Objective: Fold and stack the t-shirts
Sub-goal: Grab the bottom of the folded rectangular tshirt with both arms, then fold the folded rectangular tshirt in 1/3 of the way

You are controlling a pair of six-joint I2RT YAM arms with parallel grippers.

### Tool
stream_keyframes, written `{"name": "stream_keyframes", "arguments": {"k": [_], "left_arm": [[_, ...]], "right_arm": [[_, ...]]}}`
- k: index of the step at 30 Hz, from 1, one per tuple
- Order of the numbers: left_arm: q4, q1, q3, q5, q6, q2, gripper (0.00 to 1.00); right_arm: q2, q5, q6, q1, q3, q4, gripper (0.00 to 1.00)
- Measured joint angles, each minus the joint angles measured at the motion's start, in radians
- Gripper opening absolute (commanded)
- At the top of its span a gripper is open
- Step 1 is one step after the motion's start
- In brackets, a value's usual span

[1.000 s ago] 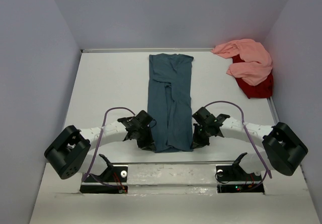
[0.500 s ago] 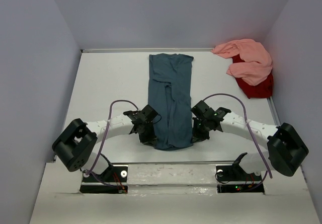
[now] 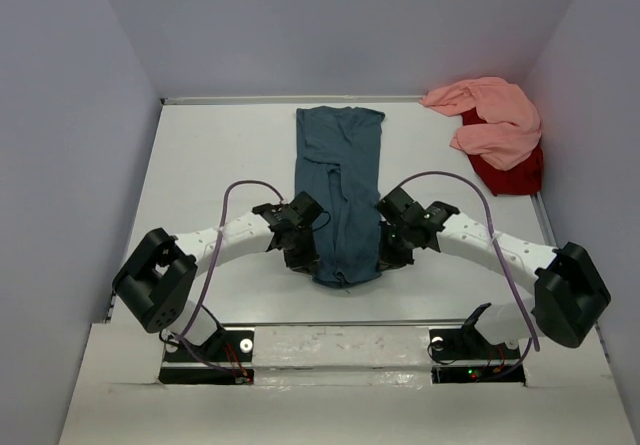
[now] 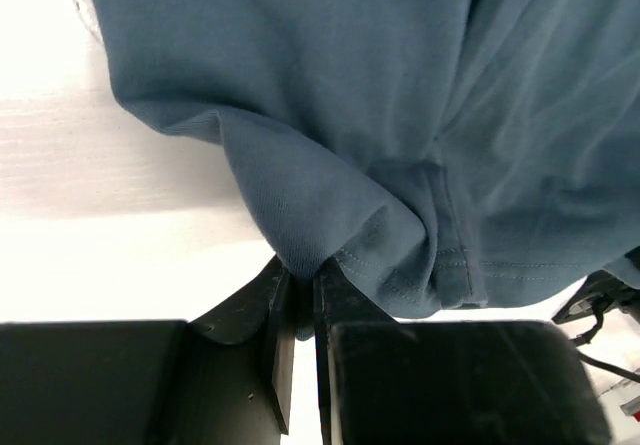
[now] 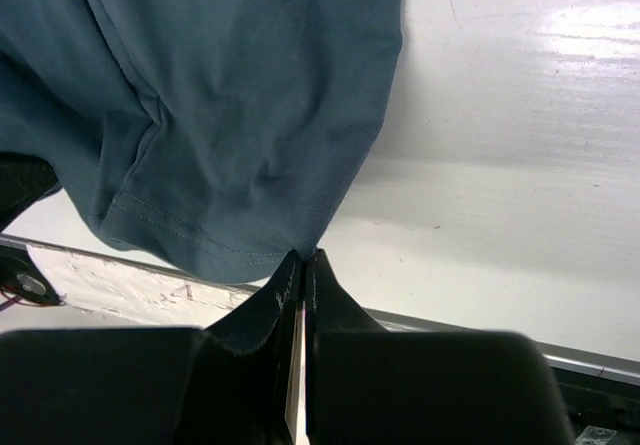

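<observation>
The dark teal-blue t-shirt (image 3: 338, 185) lies as a long folded strip down the middle of the table. My left gripper (image 3: 306, 261) is shut on its near left hem corner (image 4: 300, 255), lifted off the table. My right gripper (image 3: 388, 255) is shut on its near right hem corner (image 5: 300, 245). The near end of the shirt hangs bunched between the two grippers. The salmon pink t-shirt (image 3: 495, 120) lies crumpled at the far right corner, on top of the red t-shirt (image 3: 510, 173).
White walls close in the table (image 3: 220, 165) on the left, back and right. The arm bases (image 3: 340, 350) sit on a strip along the near edge.
Both grippers have moved away from the near edge toward the back, carrying the shirt's near hem with them. The near end now sits higher up the table and is more bunched.
</observation>
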Motion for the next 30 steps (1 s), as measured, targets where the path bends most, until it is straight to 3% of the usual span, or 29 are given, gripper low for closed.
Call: {"name": "stream_keyframes", "arguments": {"k": [30], "left_arm": [[-0.106, 0.174, 0.142, -0.041, 0.081, -0.012, 0.19]], "right_arm": [[0.080, 0.082, -0.126, -0.045, 0.201, -0.047, 0.00]]}}
